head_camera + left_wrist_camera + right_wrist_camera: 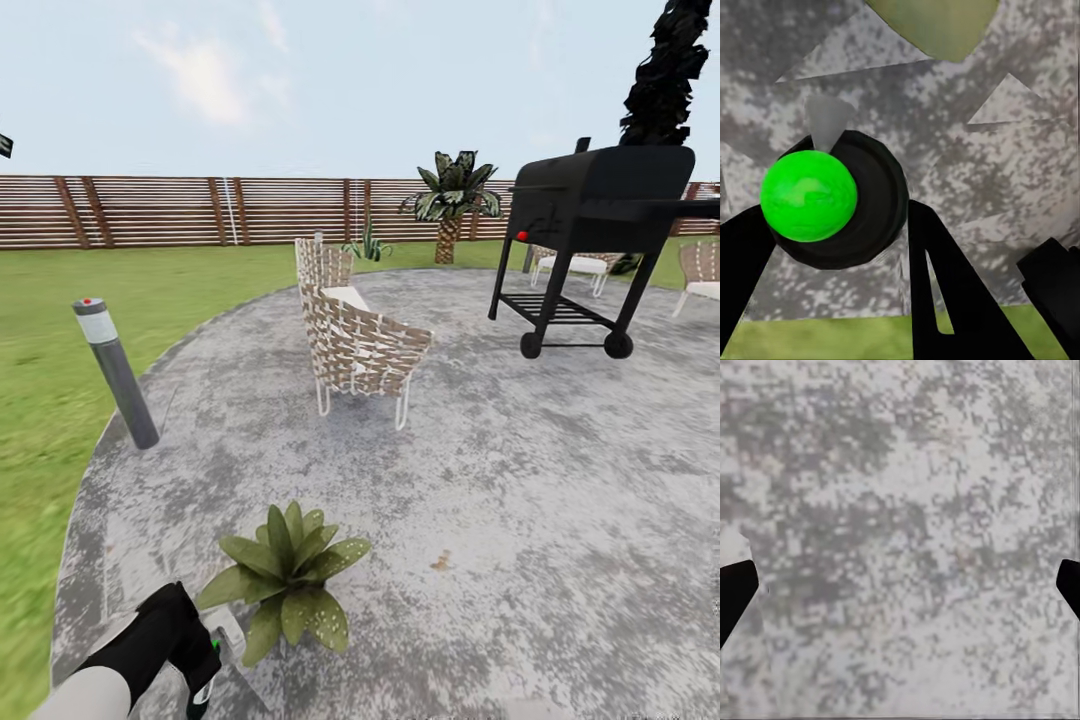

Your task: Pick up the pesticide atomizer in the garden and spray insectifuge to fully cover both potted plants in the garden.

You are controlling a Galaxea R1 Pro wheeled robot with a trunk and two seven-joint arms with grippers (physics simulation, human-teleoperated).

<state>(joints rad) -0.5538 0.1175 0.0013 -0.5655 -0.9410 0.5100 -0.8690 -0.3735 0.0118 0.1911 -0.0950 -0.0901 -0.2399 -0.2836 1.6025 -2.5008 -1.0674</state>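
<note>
Round grey paved patio [520, 500] set in lawn, slatted fence [200, 210] behind. Nearest: left gripper [205, 665] clamped on the pesticide atomizer [832, 199], its nozzle top glowing green, just beside a potted plant [285, 580]. Right gripper [900, 585] spread wide over bare paving. Grey bollard [117, 372] at the patio edge. Wicker chair [355, 340] mid-patio; black grill [590, 245] farther right.

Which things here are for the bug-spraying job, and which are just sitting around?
For the job:
pesticide atomizer, held in the left gripper
potted plant

Just sitting around:
bollard
wicker chair
grill
palm
fence
</note>
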